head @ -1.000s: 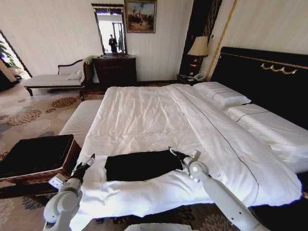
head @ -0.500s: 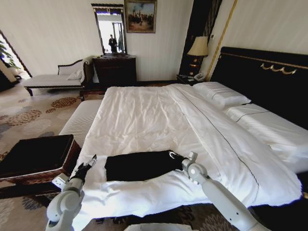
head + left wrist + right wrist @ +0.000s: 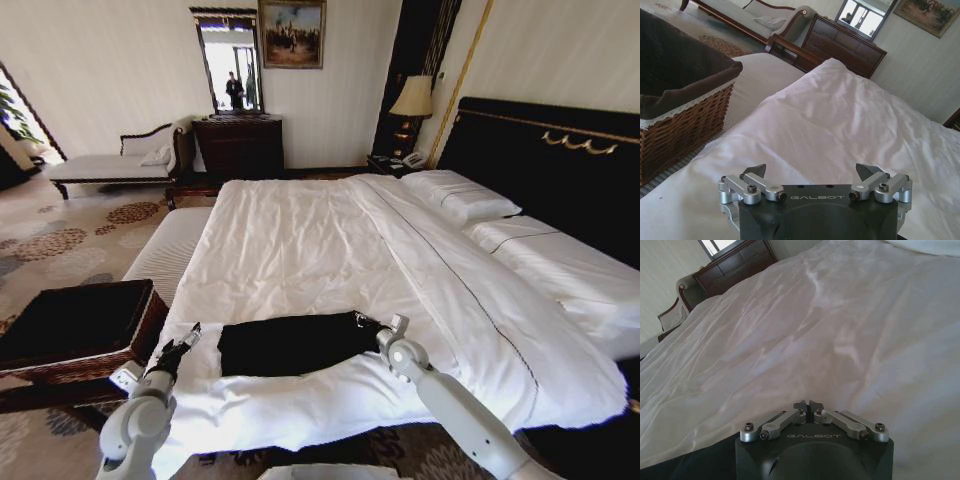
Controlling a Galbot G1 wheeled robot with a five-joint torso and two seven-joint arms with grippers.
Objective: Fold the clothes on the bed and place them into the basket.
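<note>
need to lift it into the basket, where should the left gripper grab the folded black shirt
Judging by its pose, the near-left corner of the black shirt: it lies flat, folded into a strip, and the open left gripper is just beside that end. Come in low along the bed, pinching all layers.

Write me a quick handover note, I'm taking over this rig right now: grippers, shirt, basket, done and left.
Right gripper: shut, at the right edge of the black shirt; whether it pinches fabric, I cannot tell.
Left gripper: open, empty, just off the shirt's left edge.
Shirt: a folded strip near the foot of the bed.
Basket: on the bench at the robot's left.
Left: finish the fold, put the shirt into the basket.
</note>
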